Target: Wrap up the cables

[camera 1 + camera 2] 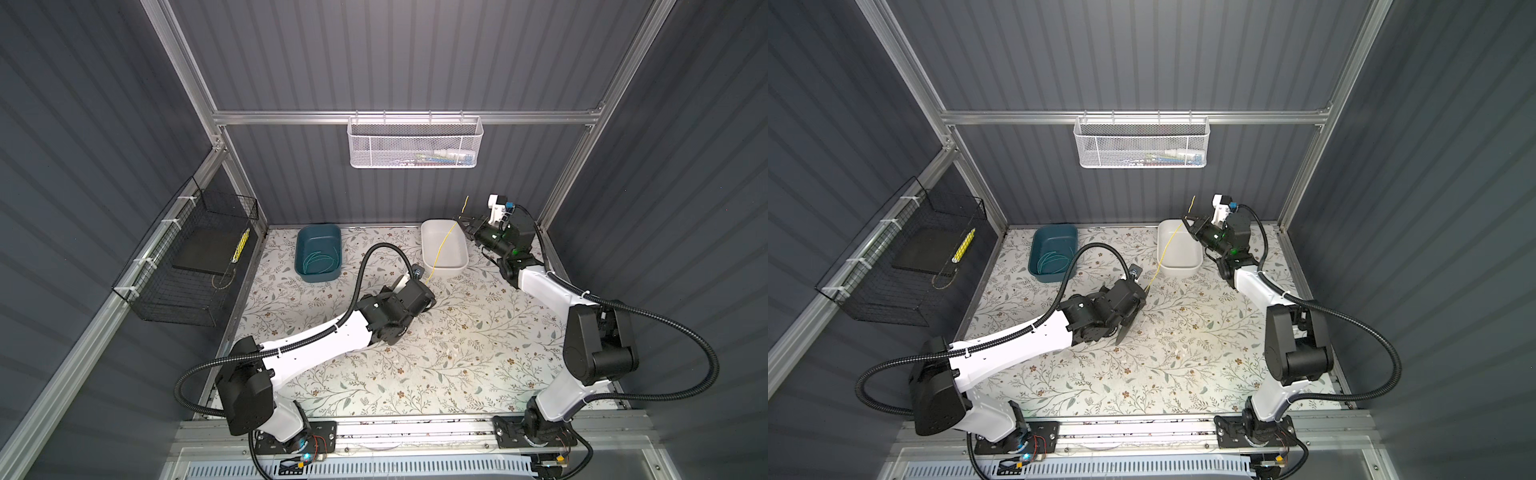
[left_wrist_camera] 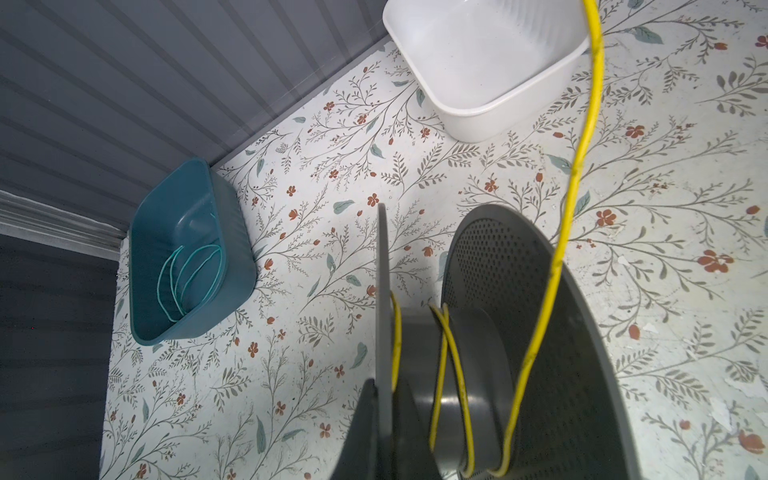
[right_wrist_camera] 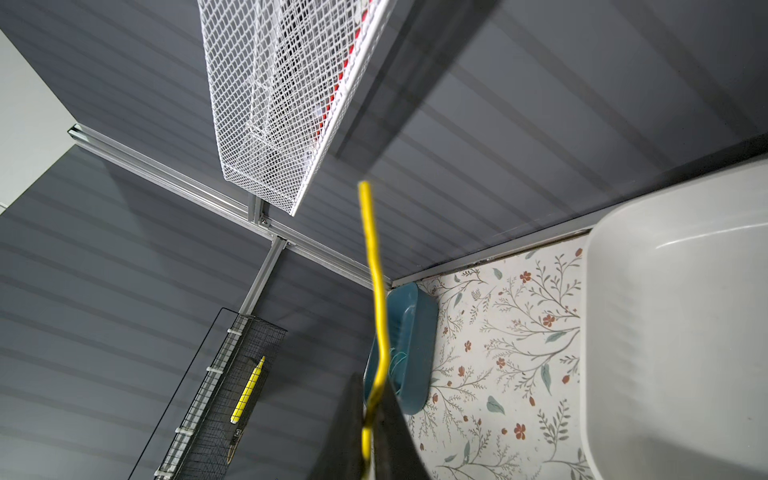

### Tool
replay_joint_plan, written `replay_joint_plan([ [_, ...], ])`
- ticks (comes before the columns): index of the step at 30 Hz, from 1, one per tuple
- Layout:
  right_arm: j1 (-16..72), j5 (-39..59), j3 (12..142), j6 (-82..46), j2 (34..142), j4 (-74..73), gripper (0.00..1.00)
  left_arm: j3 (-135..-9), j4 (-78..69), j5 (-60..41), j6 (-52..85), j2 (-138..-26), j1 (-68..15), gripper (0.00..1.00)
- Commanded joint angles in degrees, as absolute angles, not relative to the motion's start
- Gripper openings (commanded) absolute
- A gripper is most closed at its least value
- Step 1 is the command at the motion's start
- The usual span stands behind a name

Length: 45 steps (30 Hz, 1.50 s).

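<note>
Right gripper (image 1: 462,220): jaws closed, pinching thin bright yellow wire (image 1: 441,246) near its end. Left gripper (image 1: 1136,299): closed on wire-wound dark grey plastic spool (image 2: 490,353).

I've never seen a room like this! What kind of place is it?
Probably a robot test booth: grey panelled walls on an aluminium frame, and a left arm and right arm mounted on a rail, reaching over a flowered table.

We note the left arm stretched low toward centre, left gripper (image 1: 426,293) closed. The right arm bends up at the rear, right gripper (image 1: 463,221) clamped on the cable (image 1: 441,245).
</note>
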<state>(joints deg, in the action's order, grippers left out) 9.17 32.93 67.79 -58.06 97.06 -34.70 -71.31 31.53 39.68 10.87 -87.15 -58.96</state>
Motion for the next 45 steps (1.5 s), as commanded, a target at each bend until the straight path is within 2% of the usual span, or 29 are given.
replay_joint_plan([
  [1, 8.19, 32.56, 70.77, -57.34, 97.35, -36.25, 0.07, -71.02, 37.07, 37.73, 9.83, -87.37, -59.92, 0.00],
  [13, 6.94, 33.89, 76.22, -55.52, 100.24, -31.79, 0.10, -71.34, 36.98, 37.72, 9.82, -87.32, -60.55, 0.00],
  [21, 6.77, 32.93, 75.87, -54.70, 100.22, -31.33, 0.00, -71.43, 37.14, 37.85, 9.36, -86.94, -60.84, 0.00],
  [26, 5.07, 32.24, 77.89, -52.07, 100.02, -28.00, 0.00, -69.75, 37.10, 38.39, 6.76, -83.06, -60.82, 0.00],
  [33, 3.06, 31.92, 78.45, -51.73, 102.42, -27.93, 0.00, -66.57, 34.98, 33.57, 4.74, -73.70, -60.77, 0.00],
  [45, 0.36, 32.22, 74.94, -58.27, 105.12, -35.00, 0.00, -62.57, 31.92, 25.98, 5.97, -66.58, -60.74, 0.00],
])
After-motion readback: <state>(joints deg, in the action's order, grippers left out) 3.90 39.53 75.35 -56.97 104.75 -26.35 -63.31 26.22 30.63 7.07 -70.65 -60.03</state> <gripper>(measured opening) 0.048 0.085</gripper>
